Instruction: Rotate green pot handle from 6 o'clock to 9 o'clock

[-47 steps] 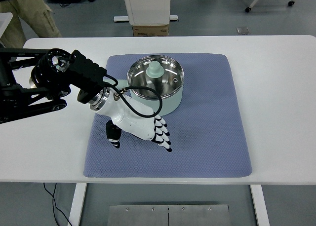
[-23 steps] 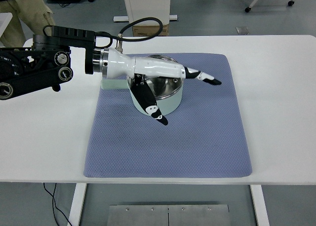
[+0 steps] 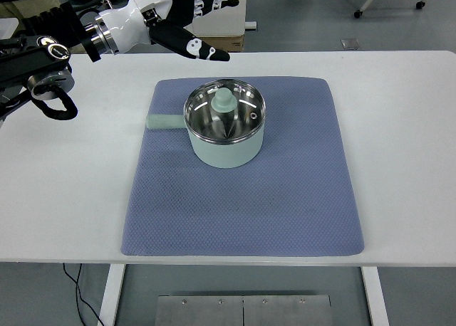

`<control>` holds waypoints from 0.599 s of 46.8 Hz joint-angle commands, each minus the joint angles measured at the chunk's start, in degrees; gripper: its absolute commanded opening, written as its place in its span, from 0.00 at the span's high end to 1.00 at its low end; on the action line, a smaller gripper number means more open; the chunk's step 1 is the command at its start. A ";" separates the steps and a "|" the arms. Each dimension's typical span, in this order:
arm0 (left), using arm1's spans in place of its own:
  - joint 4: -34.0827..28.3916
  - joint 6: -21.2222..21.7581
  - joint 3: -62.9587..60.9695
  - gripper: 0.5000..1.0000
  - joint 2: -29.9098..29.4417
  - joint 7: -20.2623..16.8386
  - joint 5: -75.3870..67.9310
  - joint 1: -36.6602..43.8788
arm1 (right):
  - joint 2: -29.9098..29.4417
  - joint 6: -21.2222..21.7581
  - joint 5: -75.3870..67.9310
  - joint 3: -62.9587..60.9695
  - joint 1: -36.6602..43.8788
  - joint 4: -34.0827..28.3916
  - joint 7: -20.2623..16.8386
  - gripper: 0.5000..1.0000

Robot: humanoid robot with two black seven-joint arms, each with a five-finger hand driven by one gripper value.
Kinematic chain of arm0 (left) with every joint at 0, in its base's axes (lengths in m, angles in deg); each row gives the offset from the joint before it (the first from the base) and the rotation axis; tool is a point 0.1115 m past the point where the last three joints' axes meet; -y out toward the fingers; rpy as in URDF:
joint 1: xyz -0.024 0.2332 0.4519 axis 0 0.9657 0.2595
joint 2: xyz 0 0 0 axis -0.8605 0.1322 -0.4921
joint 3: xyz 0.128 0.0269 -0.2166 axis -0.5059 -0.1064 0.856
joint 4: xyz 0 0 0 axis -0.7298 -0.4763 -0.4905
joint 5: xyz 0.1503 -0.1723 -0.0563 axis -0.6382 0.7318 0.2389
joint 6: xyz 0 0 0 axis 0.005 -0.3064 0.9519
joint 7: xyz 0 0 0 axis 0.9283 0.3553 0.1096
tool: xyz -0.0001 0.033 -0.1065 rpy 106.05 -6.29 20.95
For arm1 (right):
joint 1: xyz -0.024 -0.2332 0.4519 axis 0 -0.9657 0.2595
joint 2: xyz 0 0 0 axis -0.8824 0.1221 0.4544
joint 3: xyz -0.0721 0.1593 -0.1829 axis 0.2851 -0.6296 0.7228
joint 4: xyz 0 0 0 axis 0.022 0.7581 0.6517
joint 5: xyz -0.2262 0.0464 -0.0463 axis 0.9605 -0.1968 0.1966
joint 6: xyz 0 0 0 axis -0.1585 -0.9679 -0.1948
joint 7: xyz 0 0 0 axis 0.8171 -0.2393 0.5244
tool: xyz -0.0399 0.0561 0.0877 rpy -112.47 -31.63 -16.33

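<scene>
Your left hand (image 3: 187, 13) hovers, fingers spread and empty; the rigid, light-looking green pot (image 3: 226, 130) turns best by its stub handle (image 3: 165, 122).

So the left hand (image 3: 187, 13) has pulled way back: a second ago it was down on the blue mat (image 3: 299, 198) just in front of the green pot (image 3: 226, 130), half a second ago it was stretched out over the pot, and now it's up at the far edge of the tabletop (image 3: 406, 127), well clear of everything, fingers (image 3: 203, 52) loosely spread and holding nothing. With the arm gone, the pot's handle (image 3: 164, 122) is in plain sight, sticking out to the left.
</scene>
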 commanded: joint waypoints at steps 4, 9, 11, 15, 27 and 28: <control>-2.06 -0.09 -0.10 0.00 0.09 0.00 2.21 1.42 | 0.00 0.00 0.01 0.00 0.00 0.00 -0.01 0.00; -3.56 -0.01 -0.10 0.00 0.18 0.00 5.37 3.01 | 0.00 0.00 0.01 0.00 0.00 0.00 -0.01 0.00; -4.35 0.08 -0.10 0.00 0.18 0.00 6.87 3.62 | 0.00 0.00 0.01 0.00 0.00 0.00 -0.01 0.00; -5.32 0.08 -0.10 0.00 0.18 0.00 10.20 4.85 | 0.00 0.00 0.01 0.00 0.00 0.00 -0.01 0.00; -6.72 0.34 -0.19 0.00 1.41 0.00 18.91 6.96 | 0.00 0.00 0.01 0.00 0.00 0.00 -0.01 0.00; -6.72 0.60 -0.19 0.00 1.41 0.00 19.78 7.05 | 0.00 0.00 0.01 0.00 0.00 0.00 -0.01 0.00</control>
